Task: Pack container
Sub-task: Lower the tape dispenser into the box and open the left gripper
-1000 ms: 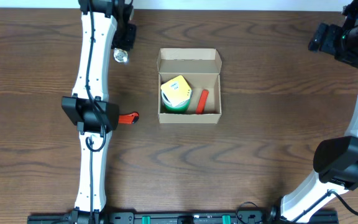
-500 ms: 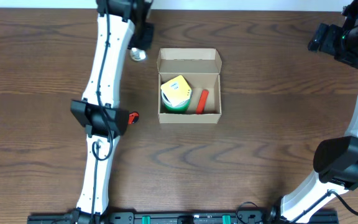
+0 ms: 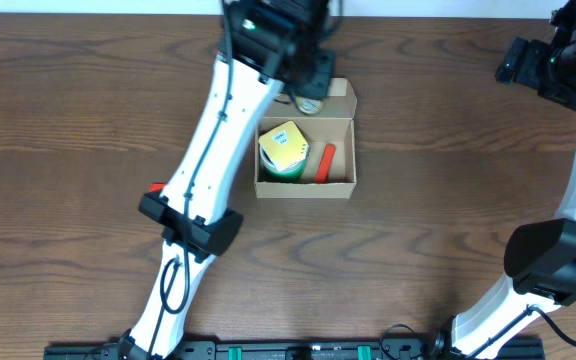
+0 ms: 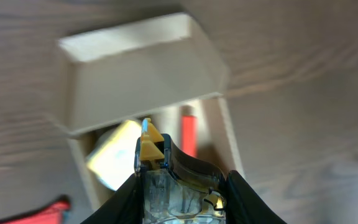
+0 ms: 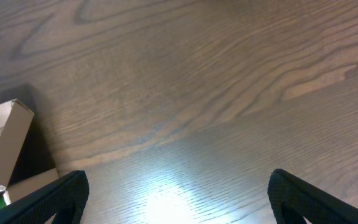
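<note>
Looking at the brown cardboard box (image 3: 306, 190) sitting pretty much dead centre on the dark wood table (image 3: 68, 120), with its flap lid (image 3: 340, 98) hanging open and lying back toward the far side. Holding two things inside: a yellow-and-green item (image 3: 283, 150) filling the left half, and a red stick-shaped piece (image 3: 325, 163) lying just beside it on the right, angled a bit. Not managing to read the label on the yellow top, way too small.

Further out: left gripper (image 3: 310, 97) hovering right over the flap lid at the box's far edge, arm stretching diagonally across the table from the near side. Pinching a small clear plastic thing (image 4: 169, 190) with a yellow bit on top between narrowly set fingers, going by the left wrist view, with the box interior showing blurry underneath. Not being able to tell what the clear thing actually is.

Also spotting a small red object (image 3: 156, 187) lying on the table well left of the box, half hiding behind the left arm.

Right gripper (image 5: 178, 198) hanging way off by the far right corner, well apart from the box, fingers spread wide above the wood grain.
</note>
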### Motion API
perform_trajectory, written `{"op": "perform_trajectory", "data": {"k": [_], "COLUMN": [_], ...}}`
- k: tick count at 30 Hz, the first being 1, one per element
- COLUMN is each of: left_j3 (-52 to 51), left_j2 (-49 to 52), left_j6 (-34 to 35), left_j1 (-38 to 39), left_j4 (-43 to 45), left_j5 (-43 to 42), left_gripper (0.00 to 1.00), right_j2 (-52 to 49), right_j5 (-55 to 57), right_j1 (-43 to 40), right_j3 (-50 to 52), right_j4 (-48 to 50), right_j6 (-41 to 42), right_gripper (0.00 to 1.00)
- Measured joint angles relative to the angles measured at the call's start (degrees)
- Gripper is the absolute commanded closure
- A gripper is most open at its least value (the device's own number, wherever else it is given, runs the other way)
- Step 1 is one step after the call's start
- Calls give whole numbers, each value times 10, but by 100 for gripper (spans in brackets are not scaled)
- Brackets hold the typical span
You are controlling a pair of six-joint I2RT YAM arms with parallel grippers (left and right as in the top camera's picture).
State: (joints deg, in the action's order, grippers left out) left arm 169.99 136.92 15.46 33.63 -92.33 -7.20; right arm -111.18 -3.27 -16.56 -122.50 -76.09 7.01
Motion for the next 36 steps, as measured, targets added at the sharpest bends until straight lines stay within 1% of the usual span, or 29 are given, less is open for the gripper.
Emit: {"op": "perform_trajectory", "data": {"k": [4,7,11,16,22,36], "left_j3": [-17,-50,-101,-159,-229,-342], "left_j2": [0,0,0,0,0,0], "left_j6": [26,52,88,112,118,117], "left_j1": [33,53,58,55,56,64], "left_j4": [0,0,0,2,31,130], "left_j5": [-2,1,21,44,48,33], "left_gripper": [72,74,75,75,76,75], "right_j2": [0,0,0,0,0,0], "right_j5": [0,0,-1,-9,-13,-24], "right_j1": [0,0,0,0,0,0], "right_j3": [0,0,0,0,0,0], "right_j4": [-2,-4,-7,-8,-8,-8], "right_j6": [0,0,0,0,2,2], "right_gripper": [6,6,6,6,6,7]}}
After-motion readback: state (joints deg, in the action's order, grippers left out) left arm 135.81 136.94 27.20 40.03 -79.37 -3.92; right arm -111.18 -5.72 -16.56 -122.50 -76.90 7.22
